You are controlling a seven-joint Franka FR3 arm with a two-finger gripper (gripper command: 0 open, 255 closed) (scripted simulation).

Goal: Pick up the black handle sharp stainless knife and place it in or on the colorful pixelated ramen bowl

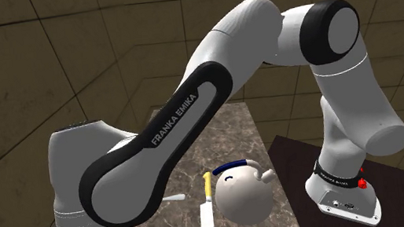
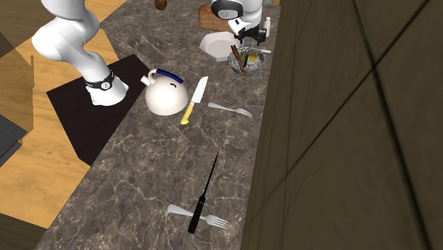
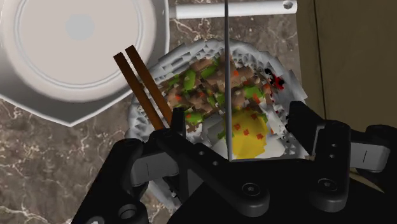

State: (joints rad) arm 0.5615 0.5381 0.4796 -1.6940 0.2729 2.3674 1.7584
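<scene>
The end effector (image 3: 236,121) hangs over the pixelated ramen bowl (image 3: 273,60), fingers spread wide and gripping nothing (chopsticks (image 3: 143,89) lean in the bowl). The black-handled knife is upright at the bowl, between the open fingers; another knife (image 2: 204,190) lies flat on the marbled desk (image 2: 142,185), well apart from the bowl, by a fork (image 2: 215,221).

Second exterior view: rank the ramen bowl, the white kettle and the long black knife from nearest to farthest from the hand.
1. Colourful pixelated ramen bowl, right by the hand.
2. White round kettle with blue handle, mid-counter.
3. Long black knife, towards the view's bottom.

Veined marble counter (image 2: 142,192), rough blocky bowl (image 3: 191,51)
</scene>
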